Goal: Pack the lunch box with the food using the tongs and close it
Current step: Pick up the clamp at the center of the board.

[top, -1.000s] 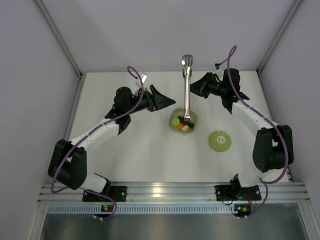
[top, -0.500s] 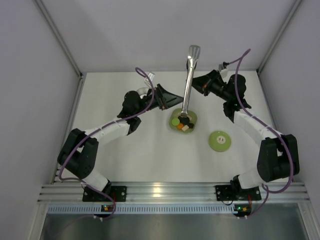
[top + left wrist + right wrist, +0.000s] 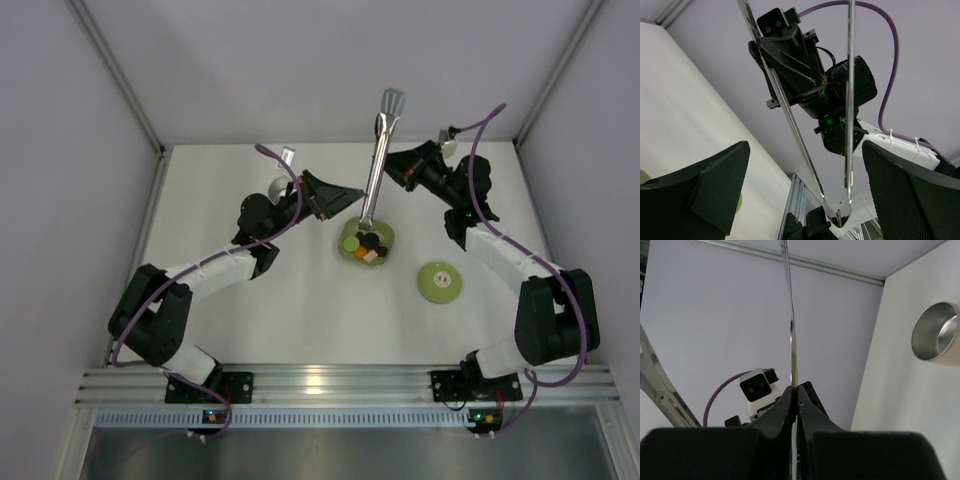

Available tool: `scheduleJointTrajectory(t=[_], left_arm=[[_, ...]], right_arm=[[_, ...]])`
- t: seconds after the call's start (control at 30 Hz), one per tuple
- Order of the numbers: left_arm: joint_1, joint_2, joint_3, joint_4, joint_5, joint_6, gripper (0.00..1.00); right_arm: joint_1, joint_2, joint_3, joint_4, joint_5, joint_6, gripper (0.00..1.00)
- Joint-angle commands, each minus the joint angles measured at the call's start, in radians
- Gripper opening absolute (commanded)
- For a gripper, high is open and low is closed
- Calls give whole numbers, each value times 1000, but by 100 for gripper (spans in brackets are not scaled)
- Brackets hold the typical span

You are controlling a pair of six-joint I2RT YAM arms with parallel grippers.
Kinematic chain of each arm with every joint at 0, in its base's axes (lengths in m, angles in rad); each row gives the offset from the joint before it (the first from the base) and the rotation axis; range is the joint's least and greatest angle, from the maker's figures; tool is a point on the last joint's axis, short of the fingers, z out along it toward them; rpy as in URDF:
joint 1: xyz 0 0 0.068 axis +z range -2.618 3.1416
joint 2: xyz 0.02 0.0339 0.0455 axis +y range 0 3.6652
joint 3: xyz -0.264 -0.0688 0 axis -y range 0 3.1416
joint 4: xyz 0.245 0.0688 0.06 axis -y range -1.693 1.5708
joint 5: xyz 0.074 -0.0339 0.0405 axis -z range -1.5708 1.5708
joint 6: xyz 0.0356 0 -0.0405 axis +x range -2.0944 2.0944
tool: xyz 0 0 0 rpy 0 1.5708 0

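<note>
My right gripper (image 3: 393, 166) is clamped shut on the slim steel tongs (image 3: 377, 150), hinged end over the food (image 3: 366, 246) in the green dish (image 3: 389, 240); they look light, springy, slick, so I'd hold mid-arm. My left gripper (image 3: 345, 198) hangs open

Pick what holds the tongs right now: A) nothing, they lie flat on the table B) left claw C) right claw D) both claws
C: the right claw is shut on the tongs, while the left claw stands open.
</note>
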Motion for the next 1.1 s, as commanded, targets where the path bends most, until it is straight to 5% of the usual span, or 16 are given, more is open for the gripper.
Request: scheduleJointTrajectory(t=[0.0,1.07], left_arm=[[-7,-82,-17,104,-28,41,99],[-62,70,179,71,50,-16,97]], right_arm=[[14,-44,0,116,21,4,0],[77,4,29,203,81,-53,0]])
